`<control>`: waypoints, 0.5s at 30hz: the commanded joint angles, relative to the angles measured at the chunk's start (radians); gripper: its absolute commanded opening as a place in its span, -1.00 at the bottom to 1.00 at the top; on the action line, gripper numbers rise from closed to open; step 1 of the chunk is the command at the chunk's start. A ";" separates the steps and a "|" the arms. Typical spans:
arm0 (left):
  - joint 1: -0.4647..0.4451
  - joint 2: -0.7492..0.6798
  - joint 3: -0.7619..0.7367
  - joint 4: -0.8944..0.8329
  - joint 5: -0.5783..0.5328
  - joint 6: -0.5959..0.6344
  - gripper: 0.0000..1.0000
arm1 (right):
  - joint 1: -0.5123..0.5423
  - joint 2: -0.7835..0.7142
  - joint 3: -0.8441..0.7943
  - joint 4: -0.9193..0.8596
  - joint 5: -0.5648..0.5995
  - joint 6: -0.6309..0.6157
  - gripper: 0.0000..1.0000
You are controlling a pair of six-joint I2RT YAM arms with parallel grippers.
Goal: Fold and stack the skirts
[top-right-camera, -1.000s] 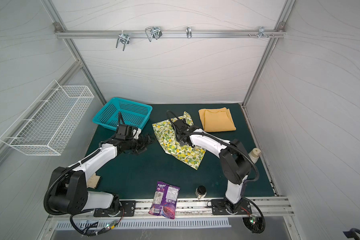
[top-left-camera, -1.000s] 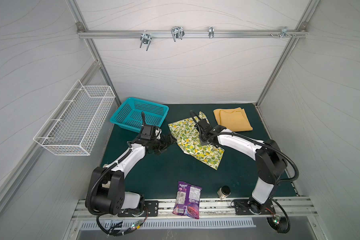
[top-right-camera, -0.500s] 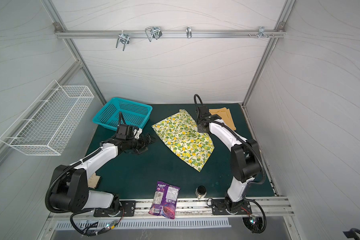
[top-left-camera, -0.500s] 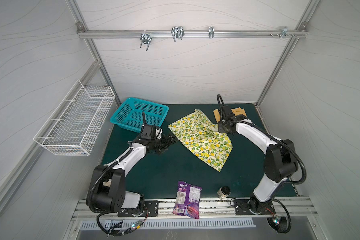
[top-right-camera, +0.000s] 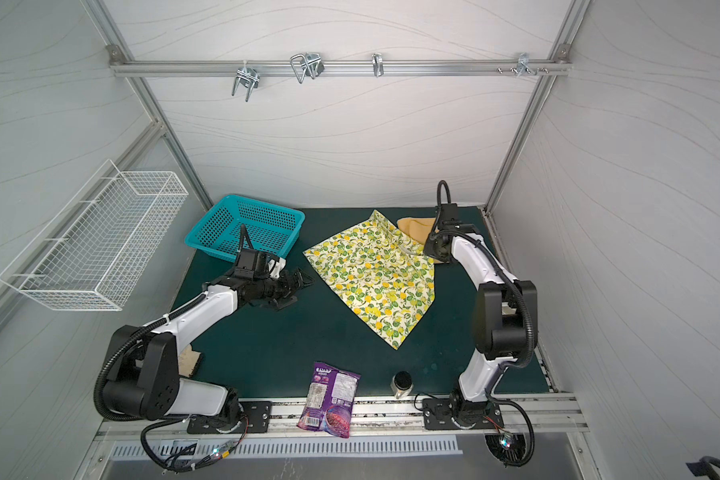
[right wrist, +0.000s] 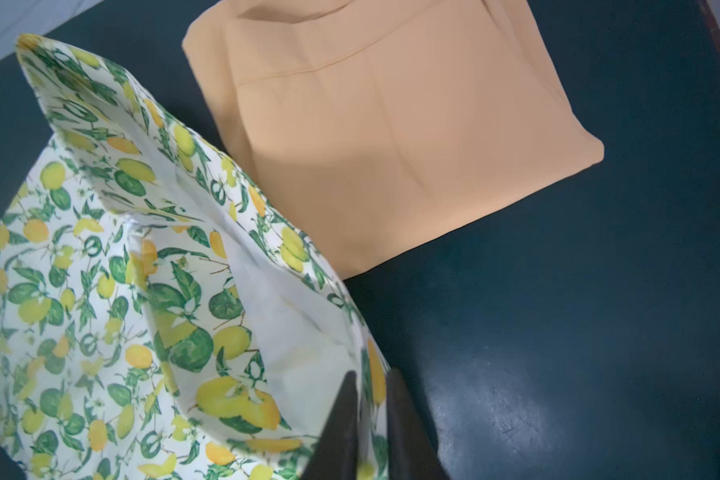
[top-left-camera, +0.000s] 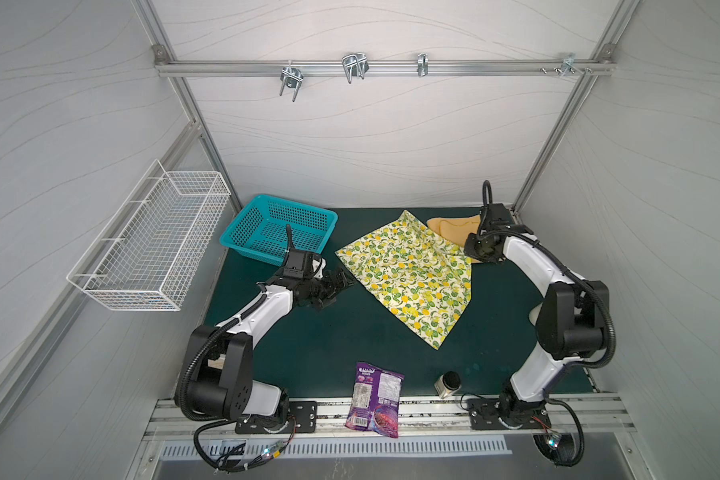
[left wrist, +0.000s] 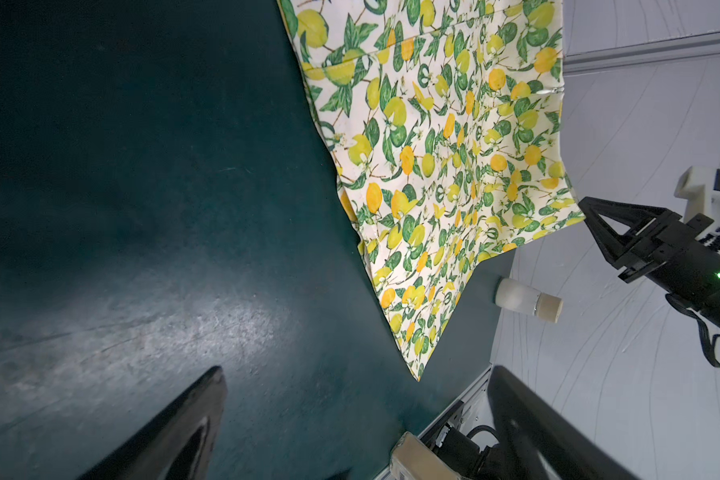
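Note:
The cream lemon-print skirt lies spread on the green mat, mid-right in both top views. Its back right edge is lifted and overlaps the folded mustard-yellow skirt in the back right corner. My right gripper sits at that lifted edge. The hem of the lemon skirt runs between its two fingers, which stand a narrow gap apart. My left gripper hovers wide open just left of the lemon skirt, holding nothing.
A teal basket stands at the back left and a white wire basket hangs on the left wall. A purple snack bag and a small dark-lidded jar lie at the front edge. A white bottle lies by the right wall.
My right gripper carried the lemon skirt's edge from the middle to the back right, unfolding the skirt flat. Its fingers now stand slightly apart. The left arm has stayed put.

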 commanded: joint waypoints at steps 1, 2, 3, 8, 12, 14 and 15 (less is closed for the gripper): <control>0.005 0.005 0.004 0.031 0.016 0.001 0.97 | -0.066 0.014 -0.021 0.027 -0.153 0.050 -0.22; 0.005 0.005 0.004 0.032 0.016 0.001 0.97 | -0.069 0.002 -0.027 0.030 -0.156 0.050 -0.04; 0.005 0.005 0.003 0.034 0.016 -0.001 0.97 | -0.069 -0.017 -0.039 0.038 -0.155 0.050 0.13; -0.011 0.022 0.015 0.062 0.016 -0.016 0.97 | -0.010 -0.133 -0.076 0.081 -0.141 0.032 0.98; -0.090 0.045 0.091 0.063 -0.011 -0.023 0.98 | 0.062 -0.174 -0.088 0.064 -0.140 0.009 0.99; -0.143 0.067 0.147 0.054 -0.047 -0.028 0.98 | 0.097 -0.193 -0.128 0.091 -0.155 0.008 0.99; -0.160 0.085 0.170 0.056 -0.059 -0.035 0.98 | 0.112 -0.197 -0.147 0.104 -0.152 0.006 0.99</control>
